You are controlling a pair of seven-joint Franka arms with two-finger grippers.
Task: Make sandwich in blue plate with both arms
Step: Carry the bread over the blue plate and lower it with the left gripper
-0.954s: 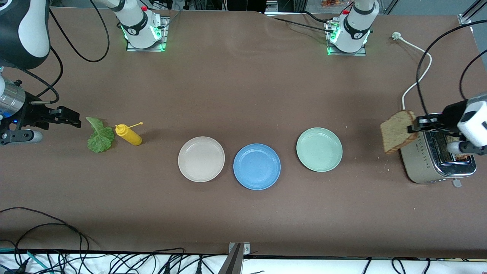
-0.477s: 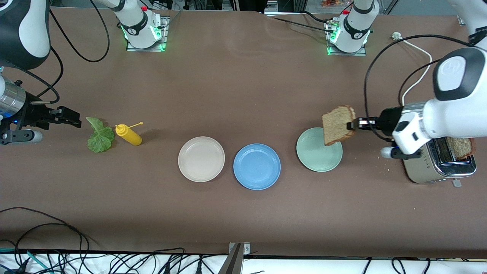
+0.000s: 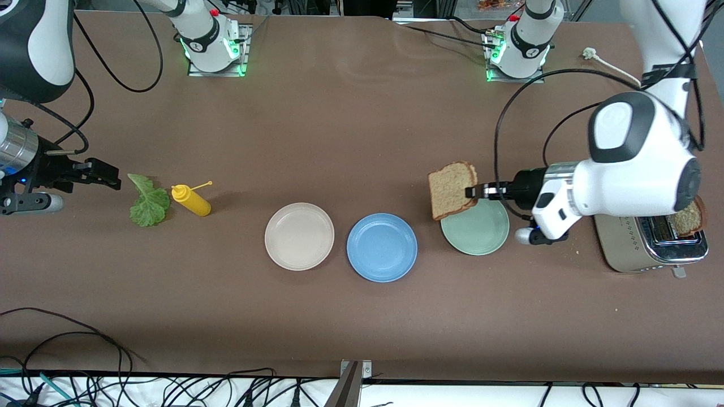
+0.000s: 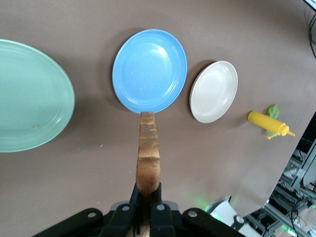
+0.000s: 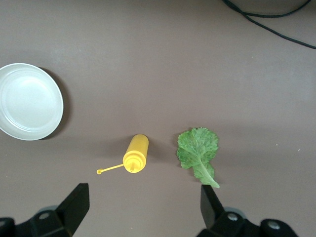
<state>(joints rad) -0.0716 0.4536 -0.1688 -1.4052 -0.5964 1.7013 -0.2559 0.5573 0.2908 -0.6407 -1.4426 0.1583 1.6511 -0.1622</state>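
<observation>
My left gripper [image 3: 472,192] is shut on one edge of a brown bread slice [image 3: 451,189], which hangs upright over the rim of the pale green plate on the blue plate's side. The left wrist view shows the slice [image 4: 148,153] edge-on, clamped in that gripper [image 4: 146,195], with the blue plate [image 4: 149,70] just past it. The blue plate [image 3: 382,247] lies bare between the two other plates. A second slice [image 3: 687,217] stands in the toaster. The lettuce leaf [image 3: 149,202] lies on the table at the right arm's end. My right gripper [image 3: 106,175] waits open beside the leaf [image 5: 197,150], nothing between its fingers.
A beige-white plate [image 3: 299,236] and a pale green plate [image 3: 478,237] flank the blue one. A yellow squeeze bottle [image 3: 192,200] lies beside the lettuce. The metal toaster [image 3: 633,246] stands at the left arm's end. Cables trail along the table's front edge.
My left arm has carried the bread slice from above the toaster toward the plates, and it now hangs over the pale green plate's rim. The right arm has not moved.
</observation>
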